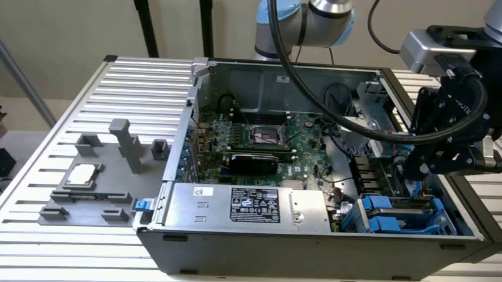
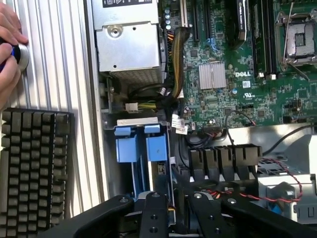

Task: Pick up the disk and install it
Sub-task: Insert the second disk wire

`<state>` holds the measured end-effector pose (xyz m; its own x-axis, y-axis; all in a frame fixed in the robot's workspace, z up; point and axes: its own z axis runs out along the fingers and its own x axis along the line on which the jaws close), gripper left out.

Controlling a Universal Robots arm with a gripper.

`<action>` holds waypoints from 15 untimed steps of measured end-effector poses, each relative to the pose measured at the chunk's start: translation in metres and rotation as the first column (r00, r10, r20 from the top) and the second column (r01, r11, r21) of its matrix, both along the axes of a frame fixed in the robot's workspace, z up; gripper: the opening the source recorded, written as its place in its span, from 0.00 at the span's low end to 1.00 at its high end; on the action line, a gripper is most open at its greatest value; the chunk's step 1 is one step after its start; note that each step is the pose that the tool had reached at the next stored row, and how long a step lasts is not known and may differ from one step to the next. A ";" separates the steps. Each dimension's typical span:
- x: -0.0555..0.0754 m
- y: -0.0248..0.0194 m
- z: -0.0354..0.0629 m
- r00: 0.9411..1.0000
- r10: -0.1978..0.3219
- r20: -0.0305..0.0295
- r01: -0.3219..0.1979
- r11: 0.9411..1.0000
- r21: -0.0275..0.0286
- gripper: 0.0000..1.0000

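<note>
Two bright blue carriers sit on edge, side by side, in the drive cage at the front corner of the open computer case, on the exterior view's right. One of them frames the disk point(image 1: 390, 204) point(image 2: 156, 148), of which I see only the blue top. My black gripper point(image 1: 417, 169) point(image 2: 179, 215) hovers just above the cage. Its fingers point(image 2: 153, 218) stand slightly apart with only cables and case parts showing in the gap.
The silver power supply point(image 1: 251, 205) with a black label lies beside the cage, with the motherboard point(image 1: 259, 141) behind it. A grey fixture point(image 1: 86, 194) holding a square CPU chip point(image 1: 82, 175) sits on the slatted table. A person's hand point(image 2: 9, 59) rests near a keyboard point(image 2: 34, 168).
</note>
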<state>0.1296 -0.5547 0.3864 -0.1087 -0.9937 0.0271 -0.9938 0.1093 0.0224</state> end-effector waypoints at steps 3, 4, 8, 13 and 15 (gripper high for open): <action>0.002 0.0049 0.0037 1.000 0.000 0.000 0.000 1.000 0.000 1.00; 0.003 0.0057 0.0038 1.000 0.000 0.000 0.000 1.000 0.000 1.00; 0.011 0.0098 0.0038 1.000 -0.002 0.000 0.002 1.000 -0.002 1.00; 0.014 0.0117 0.0036 1.000 -0.003 0.000 0.003 1.000 -0.010 1.00; 0.014 0.0117 0.0025 1.000 -0.003 0.000 0.003 1.000 -0.015 1.00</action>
<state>0.1439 -0.5430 0.3889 -0.1122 -0.9928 0.0415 -0.9934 0.1131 0.0207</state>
